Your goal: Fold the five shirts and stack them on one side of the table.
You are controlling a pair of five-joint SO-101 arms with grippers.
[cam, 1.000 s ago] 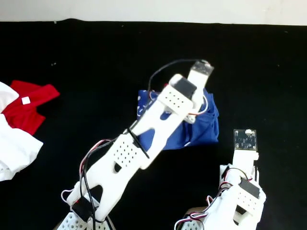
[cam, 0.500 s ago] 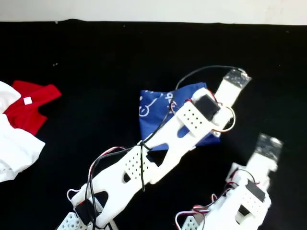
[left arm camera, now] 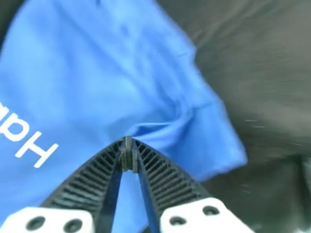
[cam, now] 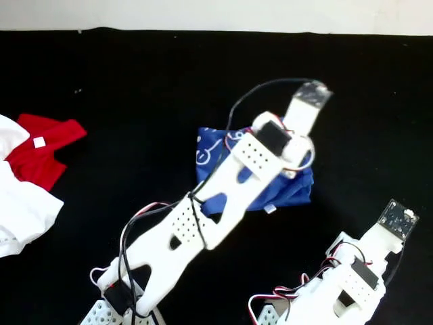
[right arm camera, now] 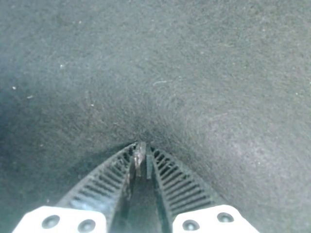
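Observation:
A blue shirt (cam: 216,152) with white print lies folded near the middle of the black table (cam: 135,88). My left arm stretches across it, and my left gripper (cam: 292,154) is over the shirt's right part. In the left wrist view the left gripper (left arm camera: 127,151) is shut, its tips above a crease in the blue shirt (left arm camera: 87,82). Nothing shows pinched between the fingers. My right gripper (cam: 389,233) stays at the near right corner; in the right wrist view this gripper (right arm camera: 141,158) is shut over bare black cloth (right arm camera: 160,63). A red shirt (cam: 40,152) and a white shirt (cam: 20,203) lie crumpled at the left edge.
The table's back edge meets a pale strip (cam: 216,13) at the far side. Open black cloth lies between the blue shirt and the left pile, and along the far right side.
My left gripper swept right over the blue shirt, then came back a little left. The shirt's right edge looks much the same. My right arm swung out toward the right edge.

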